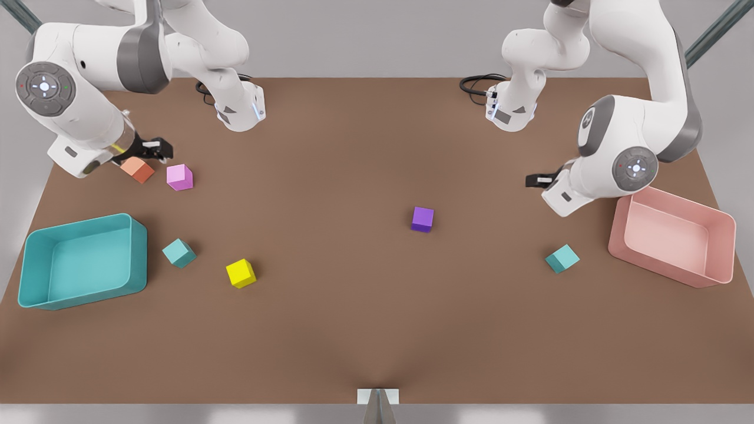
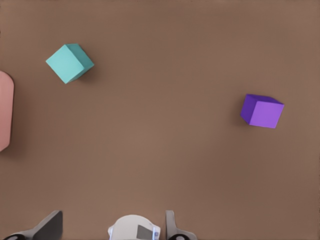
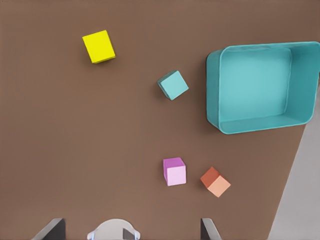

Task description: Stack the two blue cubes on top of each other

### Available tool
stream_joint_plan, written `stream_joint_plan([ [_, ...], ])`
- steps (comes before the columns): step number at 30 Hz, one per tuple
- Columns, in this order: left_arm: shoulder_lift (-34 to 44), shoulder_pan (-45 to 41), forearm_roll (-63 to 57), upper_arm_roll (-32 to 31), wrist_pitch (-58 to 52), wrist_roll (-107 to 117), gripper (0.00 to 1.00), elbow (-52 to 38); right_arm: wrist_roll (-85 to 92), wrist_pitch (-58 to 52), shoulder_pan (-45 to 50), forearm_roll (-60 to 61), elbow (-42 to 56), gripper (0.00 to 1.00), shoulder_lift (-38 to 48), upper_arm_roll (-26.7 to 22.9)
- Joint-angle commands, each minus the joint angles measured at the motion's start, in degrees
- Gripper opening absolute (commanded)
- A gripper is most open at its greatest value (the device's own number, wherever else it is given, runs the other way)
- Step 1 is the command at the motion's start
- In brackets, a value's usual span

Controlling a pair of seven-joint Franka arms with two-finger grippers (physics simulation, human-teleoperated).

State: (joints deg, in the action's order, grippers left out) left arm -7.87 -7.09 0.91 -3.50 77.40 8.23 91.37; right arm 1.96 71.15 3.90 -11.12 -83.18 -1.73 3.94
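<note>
One blue cube lies on the brown table beside the teal bin, at the front view's left. The other blue cube lies at the front view's right, near the pink bin. Both rest on the table, far apart, with nothing on top. My left gripper hovers open and empty at the front view's right, behind its cube. My right gripper hovers open and empty at the front view's left, over the orange cube, well behind its blue cube.
A teal bin and a pink bin stand at the table's two sides. Loose cubes: orange, pink, yellow, purple.
</note>
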Motion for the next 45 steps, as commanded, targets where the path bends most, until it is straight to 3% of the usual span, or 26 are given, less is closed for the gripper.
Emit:
stream_joint_plan([
  [1,0.05,-0.03,0.32,-0.01,4.25,7.15,1.00,-0.05,1.12,4.08,0.67,0.13,-0.31,1.00,-0.12,0.01],
  [3,0.05,0.06,0.32,-0.01,4.34,7.06,1.00,-0.05,1.20,4.00,2.34,-0.30,-0.93,1.00,-6.44,-0.34],
  [6,-1.10,0.77,0.41,-0.01,4.34,7.06,1.00,-0.05,5.95,13.30,1.20,-0.39,-2.16,1.00,-19.01,-0.43],
  [15,-1.62,0.77,0.41,-0.01,4.34,7.06,1.00,0.04,48.39,51.72,-6.10,6.46,-23.08,1.00,-19.54,-0.25],
  [18,-1.62,0.77,0.41,-0.01,4.34,7.06,1.00,0.04,57.89,54.80,-7.15,6.38,-24.93,1.00,-20.07,-0.43],
  [23,-1.62,0.77,0.41,-0.01,4.34,7.06,1.00,0.04,57.54,60.15,-10.66,5.94,-29.58,1.00,-20.07,-1.84],
  [45,-2.33,0.85,0.41,-0.01,4.34,7.06,1.00,0.04,55.96,65.87,-13.92,6.55,-29.15,1.00,-25.61,-1.84],
])
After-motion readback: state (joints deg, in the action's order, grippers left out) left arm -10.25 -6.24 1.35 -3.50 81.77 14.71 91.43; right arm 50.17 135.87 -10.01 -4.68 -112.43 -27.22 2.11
